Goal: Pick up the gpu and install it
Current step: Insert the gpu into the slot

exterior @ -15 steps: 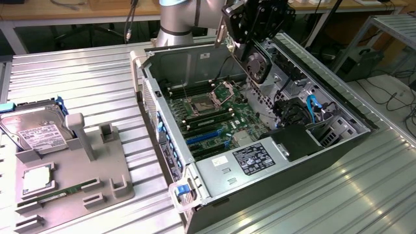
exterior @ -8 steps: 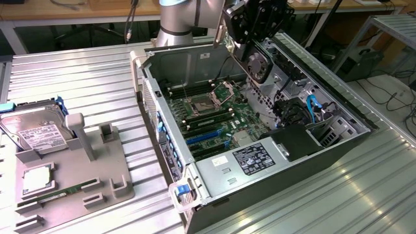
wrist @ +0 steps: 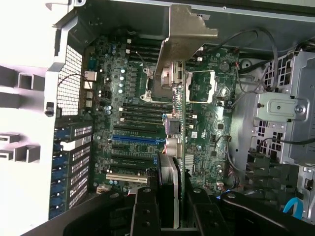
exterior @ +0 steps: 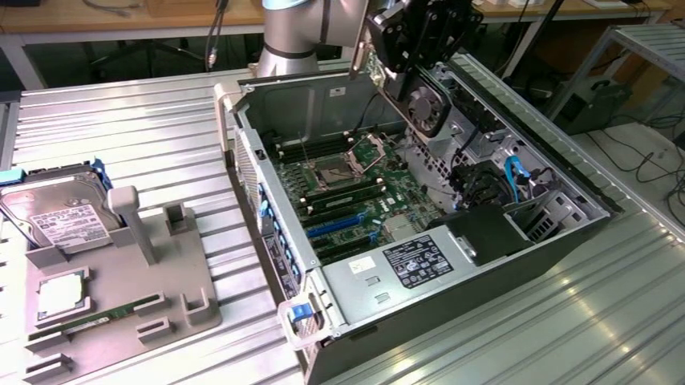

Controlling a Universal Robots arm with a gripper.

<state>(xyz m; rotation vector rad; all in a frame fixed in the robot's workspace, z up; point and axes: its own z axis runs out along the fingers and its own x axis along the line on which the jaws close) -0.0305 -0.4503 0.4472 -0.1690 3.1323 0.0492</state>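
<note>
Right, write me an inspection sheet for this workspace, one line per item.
Surface: ribbed metal table, carrying an open computer case and a grey fixture tray.
Job's things: gpu held over the motherboard, not seated.
Clutter: hard drive, RAM stick and a chip sit in the tray.
Claw: claw shut on the gpu's edge, above the case.
Cables: blue cable inside the case; black cables on the floor at the exterior view's right.
Surroundings: wooden bench behind, metal rack at the exterior view's right.

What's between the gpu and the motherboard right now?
Nothing: the gpu, in the gripper, hangs over the motherboard with a bare gap, per the exterior view.
</note>
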